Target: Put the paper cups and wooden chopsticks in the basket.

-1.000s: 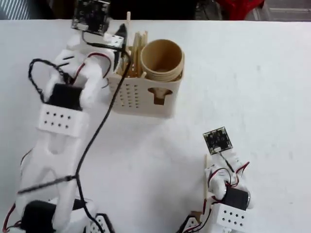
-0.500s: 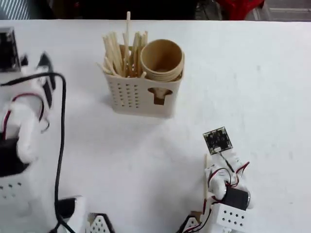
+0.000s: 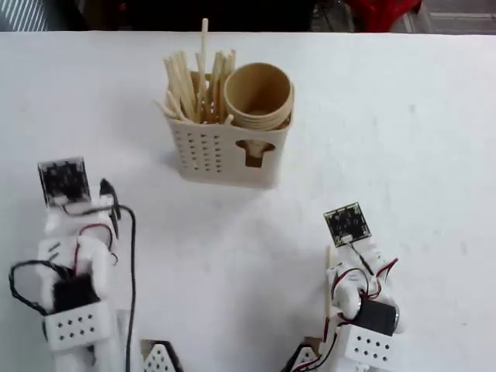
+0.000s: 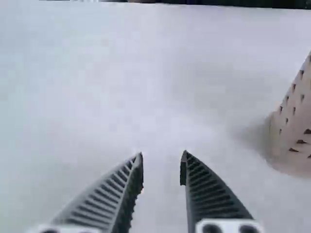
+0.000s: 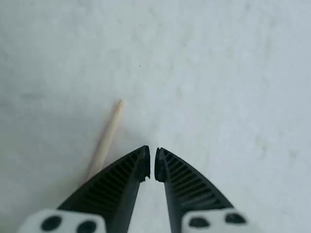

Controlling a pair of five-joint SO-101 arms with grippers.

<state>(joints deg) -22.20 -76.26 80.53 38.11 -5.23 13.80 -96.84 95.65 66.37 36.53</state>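
Note:
The white perforated basket (image 3: 225, 151) stands at the back middle of the table and holds a bundle of wooden chopsticks (image 3: 194, 81) beside stacked paper cups (image 3: 258, 97). One more chopstick (image 3: 328, 283) lies flat on the table along the right arm. My right gripper (image 5: 151, 165) is shut with nothing in it, and that chopstick (image 5: 108, 137) lies just beside one finger. My left gripper (image 4: 162, 167) hovers open over bare table at the near left, well short of the basket (image 4: 294, 126).
The white table (image 3: 403, 124) stretches open to the right of the basket and between the two arms. A black cable (image 3: 128, 263) trails along the left arm.
The left arm has pulled back from the basket's chopstick side to the near left of the table. The right arm has not moved.

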